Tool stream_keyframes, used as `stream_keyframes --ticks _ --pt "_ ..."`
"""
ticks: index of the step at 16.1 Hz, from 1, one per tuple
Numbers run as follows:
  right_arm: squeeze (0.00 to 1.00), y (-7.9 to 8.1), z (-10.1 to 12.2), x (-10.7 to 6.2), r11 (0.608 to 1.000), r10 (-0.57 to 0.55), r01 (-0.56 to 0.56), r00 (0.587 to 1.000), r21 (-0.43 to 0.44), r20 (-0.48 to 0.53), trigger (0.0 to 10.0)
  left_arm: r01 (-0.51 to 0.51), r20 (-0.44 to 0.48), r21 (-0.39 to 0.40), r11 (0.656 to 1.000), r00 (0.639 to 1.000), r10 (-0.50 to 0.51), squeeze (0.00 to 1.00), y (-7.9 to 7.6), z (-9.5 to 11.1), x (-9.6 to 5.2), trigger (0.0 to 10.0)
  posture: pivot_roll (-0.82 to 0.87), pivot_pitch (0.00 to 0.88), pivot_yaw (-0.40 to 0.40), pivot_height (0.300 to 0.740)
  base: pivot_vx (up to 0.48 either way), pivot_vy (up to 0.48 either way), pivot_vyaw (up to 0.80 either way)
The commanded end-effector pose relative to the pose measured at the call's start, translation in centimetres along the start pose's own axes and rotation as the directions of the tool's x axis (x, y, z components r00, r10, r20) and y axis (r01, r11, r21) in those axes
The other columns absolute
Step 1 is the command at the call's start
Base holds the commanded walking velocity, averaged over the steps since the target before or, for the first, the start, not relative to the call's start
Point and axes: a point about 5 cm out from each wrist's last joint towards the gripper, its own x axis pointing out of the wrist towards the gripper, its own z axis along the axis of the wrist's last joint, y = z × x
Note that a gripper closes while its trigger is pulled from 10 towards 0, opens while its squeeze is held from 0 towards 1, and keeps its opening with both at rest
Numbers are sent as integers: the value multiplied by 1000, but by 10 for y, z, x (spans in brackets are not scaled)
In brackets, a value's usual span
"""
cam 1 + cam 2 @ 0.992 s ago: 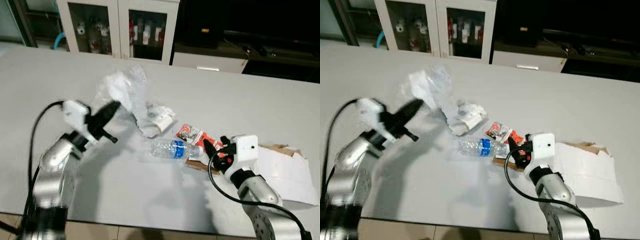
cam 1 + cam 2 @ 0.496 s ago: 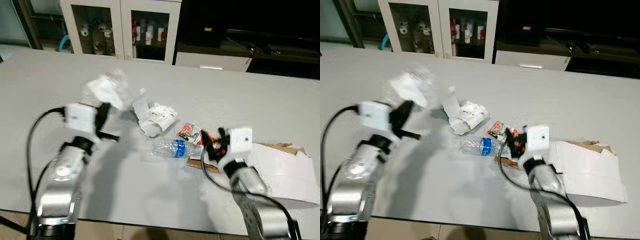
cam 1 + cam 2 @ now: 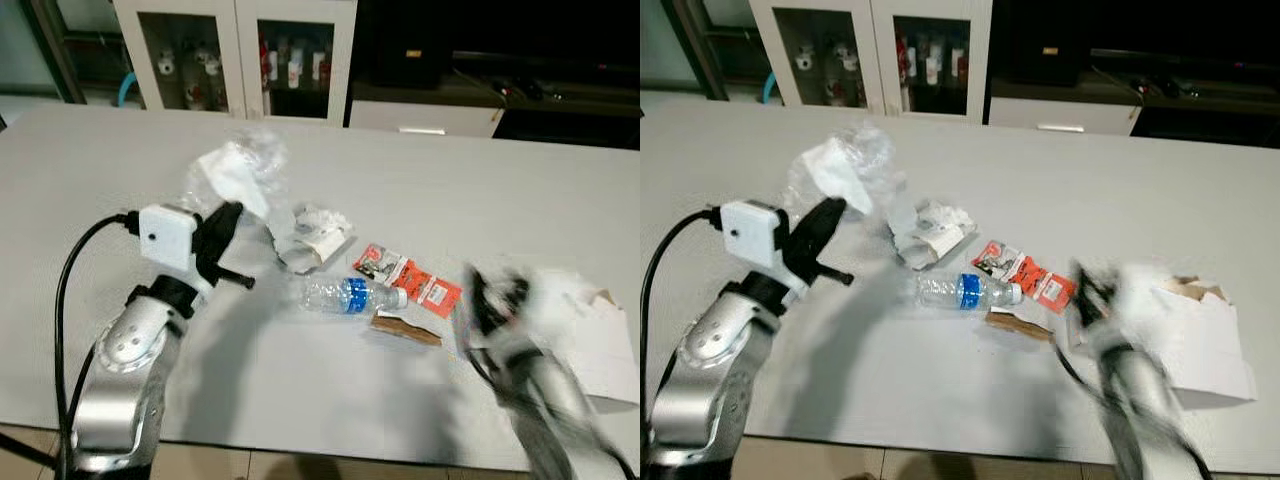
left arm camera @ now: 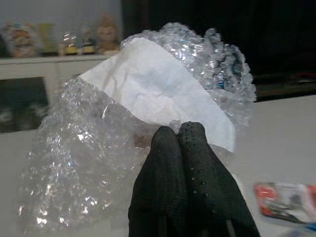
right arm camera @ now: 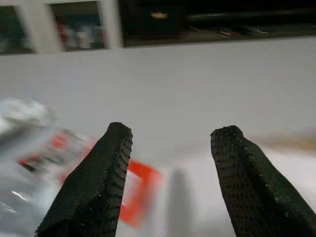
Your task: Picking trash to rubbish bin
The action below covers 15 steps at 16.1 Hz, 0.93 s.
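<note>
Since half a second ago the right gripper has swung away from the red wrappers toward the white box; it shows blurred with motion, and its wrist view shows the fingers spread apart with nothing between them. Meanwhile the left gripper is pinched together on the bubble wrap, which is lifted off the surface.

The step in hand looks like the pickup of the first piece of trash. Next, the wrap must be carried to a bin; none can be seen here, so the robot will probably have to turn or walk to find one.

Left lying on the grey surface are a plastic bottle, crumpled paper, the wrappers and a brown scrap. Beyond stands a white glass-fronted cabinet beside a dark area of the room.
</note>
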Motion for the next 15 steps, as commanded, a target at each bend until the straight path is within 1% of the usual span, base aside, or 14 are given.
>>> stream_keyframes --ticks 1,2,3,4,5,6,7,8,9,10,11,13,15 --pt "0 -15 3 -9 999 -40 41 999 -23 27 10000 75 16 -14 997 997 -75 0 -4 6 -3 10000 -49 0 -38 740 0 0 0" --pt "0 -16 1 -11 999 -39 39 999 -31 13 10000 88 4 -15 996 996 -88 0 -5 6 -4 10000 -50 0 -37 740 0 0 0" --pt "0 -7 10 -8 999 12 -11 999 -38 48 10000 67 -34 10 998 997 -66 0 -4 0 -5 10000 -58 0 -32 740 0 0 0" --pt "0 -3 15 -7 999 32 -29 997 -44 65 10000 52 -40 12 999 998 -52 0 -3 -2 -6 10000 -58 0 -32 740 0 0 0" --pt "0 10 26 -1 996 74 -69 991 -53 112 10000 5 -90 47 999 996 -1 0 -2 -11 -8 10000 -58 0 -35 740 0 0 0" --pt "0 13 29 0 996 82 -77 988 -40 128 10000 -12 -107 49 999 994 17 0 -2 -14 -9 10000 -58 0 -35 740 0 0 0" --pt "0 17 29 5 997 73 -74 989 0 130 10000 -33 -141 37 999 989 38 0 -6 -18 -10 10000 -52 0 -36 740 0 0 0" --pt "0 18 27 7 997 70 -71 991 4 118 10000 -11 -147 63 998 989 20 0 -9 -20 -10 10000 -49 0 -36 740 0 0 0" --pt "0 19 23 8 998 63 -64 993 7 100 10000 1 -162 71 997 987 11 0 -12 -22 -12 10000 -47 0 -35 740 0 0 0" --pt "0 20 17 8 998 60 -60 996 5 59 10000 3 -179 90 996 984 14 0 -13 -24 -13 10000 -44 0 -35 740 0 0 0" --pt "0 22 14 9 997 71 -71 997 3 41 10000 2 -182 94 996 983 16 0 -14 -25 -13 10000 -45 0 -36 740 0 0 0" --pt "0 31 10 10 991 133 -133 991 -15 8 10000 -1 -189 108 994 982 21 0 -15 -26 -13 10000 -42 0 -35 740 0 0 0" --pt "0 38 4 11 988 157 -157 987 -2 -23 10000 7 -194 117 993 981 16 0 -16 -26 -11 10000 -39 0 -30 740 0 0 0"
